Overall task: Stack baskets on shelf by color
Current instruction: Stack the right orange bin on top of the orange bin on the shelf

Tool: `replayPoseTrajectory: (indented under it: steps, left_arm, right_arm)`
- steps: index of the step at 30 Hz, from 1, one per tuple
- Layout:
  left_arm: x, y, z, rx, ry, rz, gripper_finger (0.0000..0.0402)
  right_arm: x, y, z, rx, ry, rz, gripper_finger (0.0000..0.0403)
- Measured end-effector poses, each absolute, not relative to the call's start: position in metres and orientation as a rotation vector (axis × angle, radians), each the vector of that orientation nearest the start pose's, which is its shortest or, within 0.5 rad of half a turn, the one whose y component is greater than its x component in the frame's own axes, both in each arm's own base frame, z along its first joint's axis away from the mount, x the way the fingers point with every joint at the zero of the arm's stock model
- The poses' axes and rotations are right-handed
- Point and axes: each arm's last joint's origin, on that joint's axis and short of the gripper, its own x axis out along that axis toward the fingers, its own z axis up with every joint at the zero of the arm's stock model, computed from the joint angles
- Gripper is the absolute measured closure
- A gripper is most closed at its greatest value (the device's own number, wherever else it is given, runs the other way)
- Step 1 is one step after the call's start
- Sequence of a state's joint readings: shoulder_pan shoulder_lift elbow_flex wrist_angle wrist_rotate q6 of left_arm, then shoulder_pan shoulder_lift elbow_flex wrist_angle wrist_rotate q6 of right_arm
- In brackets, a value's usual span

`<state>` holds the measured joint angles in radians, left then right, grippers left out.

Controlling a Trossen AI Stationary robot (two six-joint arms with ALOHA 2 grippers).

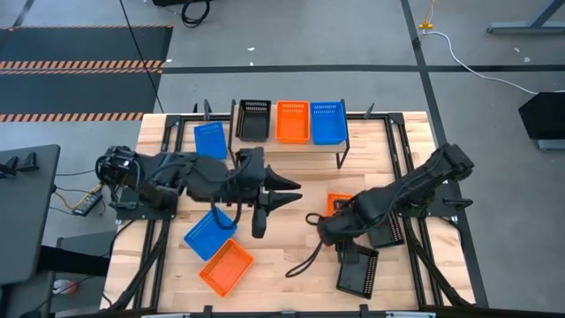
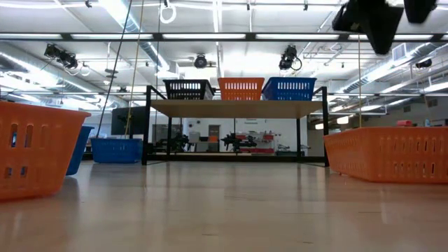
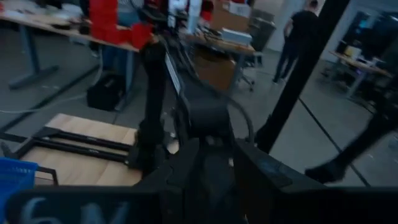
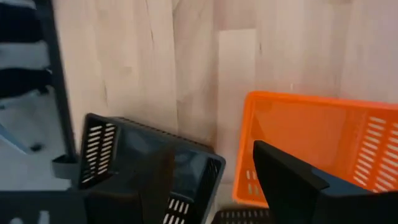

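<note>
While mesh-walled, the shelf's (image 1: 353,144) three baskets (image 1: 292,122) differ in color.

From above, you see only a corner of the orange basket (image 1: 338,202) near the table's right edge; the right arm (image 1: 397,199) covers the rest, and also part of a black basket (image 1: 387,231) beside it. The right gripper (image 1: 319,223) is partly open, though its fingers merge into dark shapes. In the left wrist view the left gripper (image 3: 211,177) is a dark blur, and a blue basket (image 3: 13,175) is cut off by the picture's edge.
</note>
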<state>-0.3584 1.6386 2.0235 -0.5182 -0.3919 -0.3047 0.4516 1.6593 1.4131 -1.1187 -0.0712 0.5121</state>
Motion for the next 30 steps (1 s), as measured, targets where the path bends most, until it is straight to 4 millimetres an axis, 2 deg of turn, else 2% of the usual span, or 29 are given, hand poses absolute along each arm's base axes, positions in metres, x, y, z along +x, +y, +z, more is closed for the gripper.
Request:
replayPoseTrajectory:
  steps: [3, 9, 13, 21, 30]
  left_arm:
    - [0.315, -0.117, 0.504, -0.271, 0.093, 0.077, 0.0299]
    - [0.309, -0.132, 0.505, -0.288, 0.082, 0.041, 0.0299]
    - [0.305, -0.140, 0.505, -0.289, 0.088, 0.016, 0.0299]
    - [0.302, -0.145, 0.504, -0.285, 0.103, 0.001, 0.0299]
    - [0.298, -0.147, 0.494, -0.257, 0.206, 0.010, 0.0299]
  right_arm:
    - [0.288, 0.140, 0.251, 0.138, 1.473, 0.069, 0.0188]
    - [0.287, 0.127, 0.219, 0.175, 1.509, 0.028, 0.0205]
    - [0.287, 0.124, 0.205, 0.283, 1.488, 0.025, 0.0206]
    - [0.282, 0.109, 0.180, 0.310, 1.495, -0.072, 0.0212]
    - [0.273, 0.099, 0.156, 0.418, 1.540, -0.084, 0.0265]
